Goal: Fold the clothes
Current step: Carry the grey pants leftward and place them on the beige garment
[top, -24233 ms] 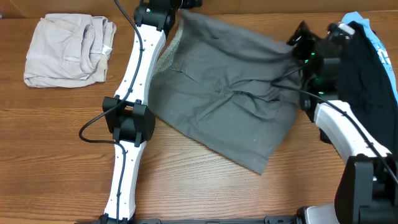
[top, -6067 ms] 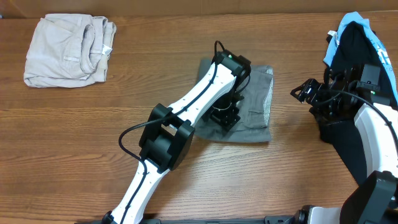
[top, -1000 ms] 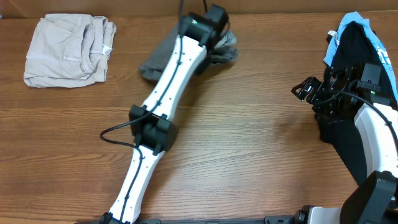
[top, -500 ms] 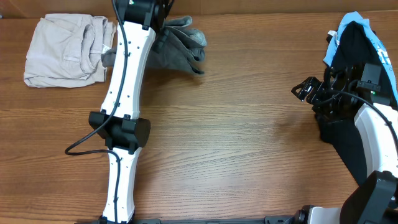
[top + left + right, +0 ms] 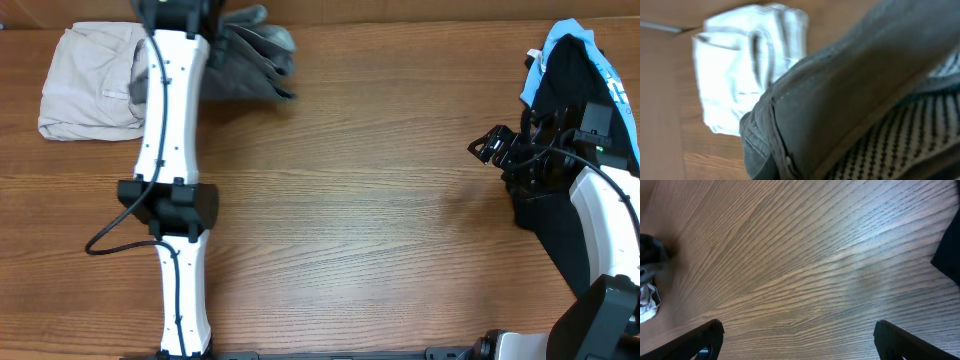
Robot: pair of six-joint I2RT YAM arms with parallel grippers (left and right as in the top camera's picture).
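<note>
Grey shorts in transit: within the last second the left gripper has swept the folded bundle from the upper middle of the overhead frame to the upper left, just beside the beige garment — folding looks done, and only setting down remains. Cloth hides its fingers in the wrist view, but the bundle travels with it, so it is judged to be pinching the fabric. The right gripper, fingers spread, hovers over the table at right — unmoved in the last second.
</note>
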